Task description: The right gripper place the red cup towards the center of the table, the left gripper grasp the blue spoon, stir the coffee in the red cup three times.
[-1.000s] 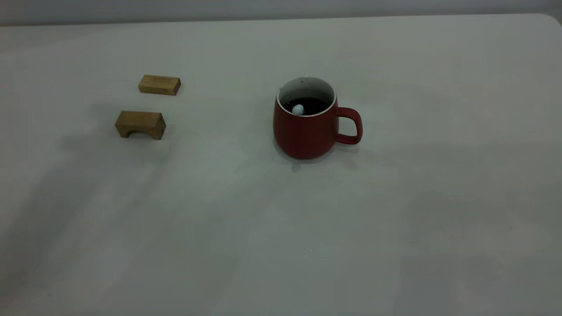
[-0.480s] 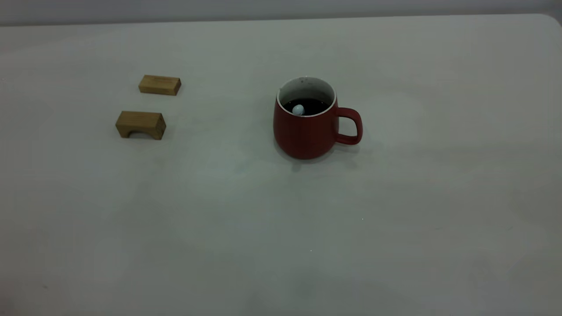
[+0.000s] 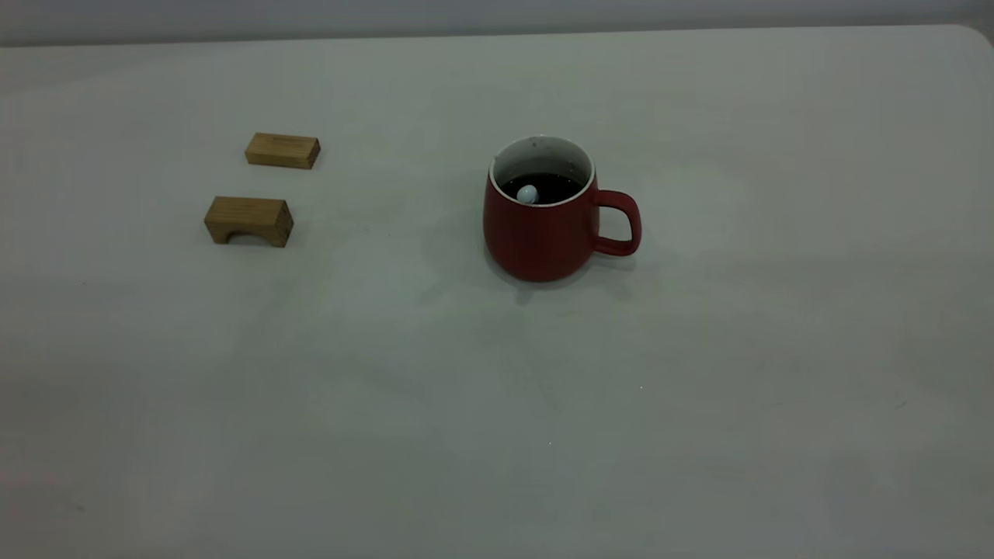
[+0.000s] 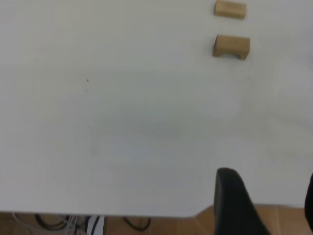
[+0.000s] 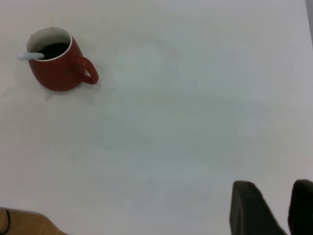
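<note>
The red cup (image 3: 543, 233) stands upright near the middle of the table (image 3: 497, 419), its handle pointing right. Dark coffee (image 3: 553, 185) fills it, and the blue spoon (image 3: 527, 193) leans inside against the rim, with only its pale handle end showing. The right wrist view shows the cup (image 5: 59, 73) far off, the spoon (image 5: 29, 56) poking over its rim. My right gripper (image 5: 279, 208) hovers near the table's edge, open and empty. My left gripper (image 4: 273, 205) hangs over the table's edge, jaws wide apart, holding nothing. Neither gripper appears in the exterior view.
Two tan wooden blocks lie at the left: a flat one (image 3: 283, 150) and an arched one (image 3: 248, 220) in front of it. The left wrist view shows both, the flat block (image 4: 230, 9) and the arched block (image 4: 231, 46), plus cables (image 4: 73, 223) below the table edge.
Faint shadows over the table's left and right front have faded away. The cup, spoon and blocks have not moved.
</note>
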Robot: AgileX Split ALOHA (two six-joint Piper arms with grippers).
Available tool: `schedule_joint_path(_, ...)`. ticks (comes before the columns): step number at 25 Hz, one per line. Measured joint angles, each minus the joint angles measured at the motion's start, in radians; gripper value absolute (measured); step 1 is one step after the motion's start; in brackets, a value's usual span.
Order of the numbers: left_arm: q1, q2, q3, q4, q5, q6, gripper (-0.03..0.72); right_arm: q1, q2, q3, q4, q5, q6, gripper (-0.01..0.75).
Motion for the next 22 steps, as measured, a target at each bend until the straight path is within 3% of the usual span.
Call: schedule_joint_path(22,0.0,-0.036,0.017,0.0,0.007,0.001,0.428,0.0,0.0,0.0,0.001,0.0,0.0,0.237)
